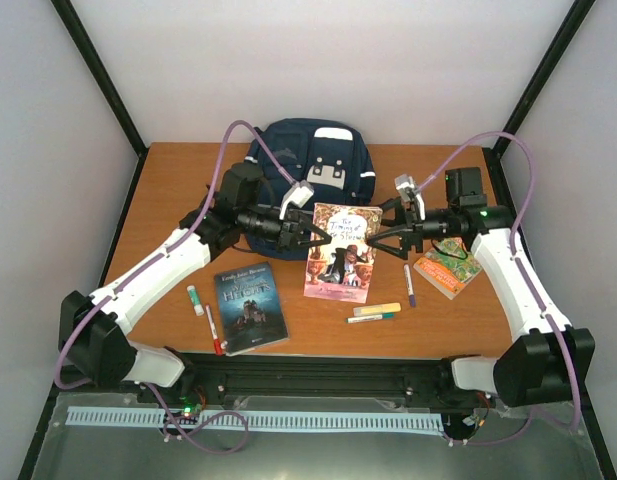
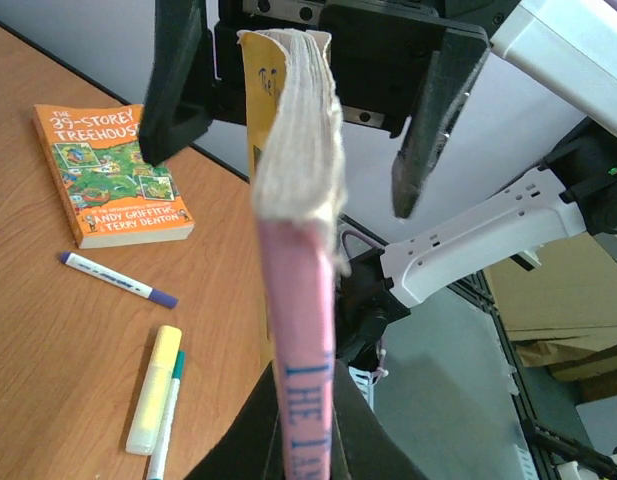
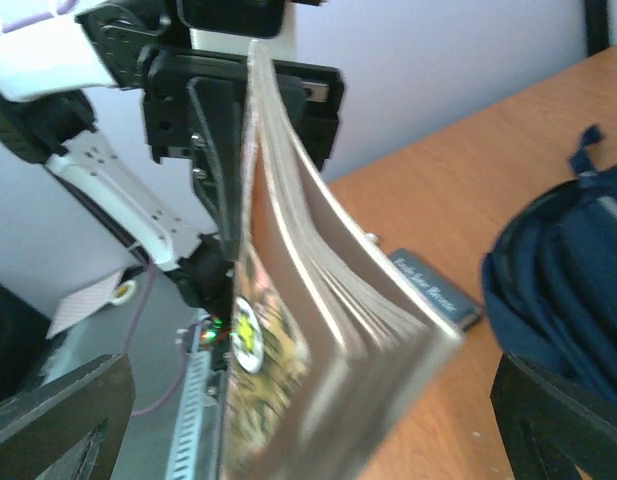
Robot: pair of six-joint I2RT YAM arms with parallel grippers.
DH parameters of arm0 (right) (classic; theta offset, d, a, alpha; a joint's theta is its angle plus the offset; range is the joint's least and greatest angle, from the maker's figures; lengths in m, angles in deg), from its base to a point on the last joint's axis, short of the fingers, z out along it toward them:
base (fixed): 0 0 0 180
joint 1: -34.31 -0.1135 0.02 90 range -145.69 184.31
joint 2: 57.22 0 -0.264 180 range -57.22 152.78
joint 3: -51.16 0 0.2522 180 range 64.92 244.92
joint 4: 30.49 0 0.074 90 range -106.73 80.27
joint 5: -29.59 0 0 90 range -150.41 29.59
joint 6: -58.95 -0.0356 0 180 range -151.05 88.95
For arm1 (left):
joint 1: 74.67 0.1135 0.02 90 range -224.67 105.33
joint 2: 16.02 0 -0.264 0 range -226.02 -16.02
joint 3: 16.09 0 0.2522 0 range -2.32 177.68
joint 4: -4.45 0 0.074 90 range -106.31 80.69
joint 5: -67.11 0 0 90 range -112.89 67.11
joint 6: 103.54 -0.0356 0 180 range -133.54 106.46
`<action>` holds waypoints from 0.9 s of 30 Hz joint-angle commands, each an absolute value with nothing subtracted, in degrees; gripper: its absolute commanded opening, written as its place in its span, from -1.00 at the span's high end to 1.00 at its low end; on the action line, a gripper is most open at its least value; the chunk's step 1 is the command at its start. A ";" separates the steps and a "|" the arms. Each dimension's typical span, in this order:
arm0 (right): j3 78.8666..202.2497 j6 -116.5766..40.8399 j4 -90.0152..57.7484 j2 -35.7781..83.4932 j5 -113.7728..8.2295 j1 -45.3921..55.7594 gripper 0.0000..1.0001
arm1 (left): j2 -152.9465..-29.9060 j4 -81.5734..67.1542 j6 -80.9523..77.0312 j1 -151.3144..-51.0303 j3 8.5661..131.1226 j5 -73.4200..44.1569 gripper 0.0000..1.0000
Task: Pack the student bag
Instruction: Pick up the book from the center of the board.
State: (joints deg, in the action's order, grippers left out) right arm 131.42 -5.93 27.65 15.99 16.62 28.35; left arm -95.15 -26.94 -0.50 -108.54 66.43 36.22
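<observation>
Clearly, the student bag (image 1: 310, 150) lies at the far middle of the wooden table (image 1: 168, 200), just beyond both wrists. Its navy fabric also fills the right edge of the right wrist view.

The left gripper (image 1: 313, 238) is clamped tight on a pink paperback (image 1: 343, 252) and holds it by one edge between the two arms. In the left wrist view the book's spine rises from between that gripper's dark fingers (image 2: 238, 450), with the page block fanning open at the top.

The right gripper (image 1: 376, 240) faces it from the right with its jaws spread wide. Its fingers (image 2: 178, 90) stand on either side of the book's far edge without pressing on it, so it has hold of nothing.

To the near left lies a dark-covered book (image 1: 250, 305), with a red marker (image 1: 214, 330) and a small green-capped stick (image 1: 195, 299) beside it. On the right, under the right arm, lies the orange "39-Storey Treehouse" book (image 1: 448, 265). A purple-capped pen (image 1: 408, 285) lies just left of that book. Nearer the arm bases, a yellow highlighter (image 1: 376, 309) and a teal pen (image 1: 373, 318) lie side by side.
</observation>
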 commanded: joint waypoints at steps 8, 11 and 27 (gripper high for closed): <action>134.91 -7.54 30.38 17.62 27.46 25.43 -0.02 | -95.93 -30.23 -1.47 -108.60 70.46 26.14 0.97; 134.83 -10.76 27.85 17.87 25.78 25.44 0.51 | -96.29 -29.85 -0.80 -108.60 70.40 25.46 0.97; 131.97 -21.47 15.95 17.06 9.02 25.43 0.94 | -97.06 -16.75 6.22 -109.48 64.08 30.20 0.12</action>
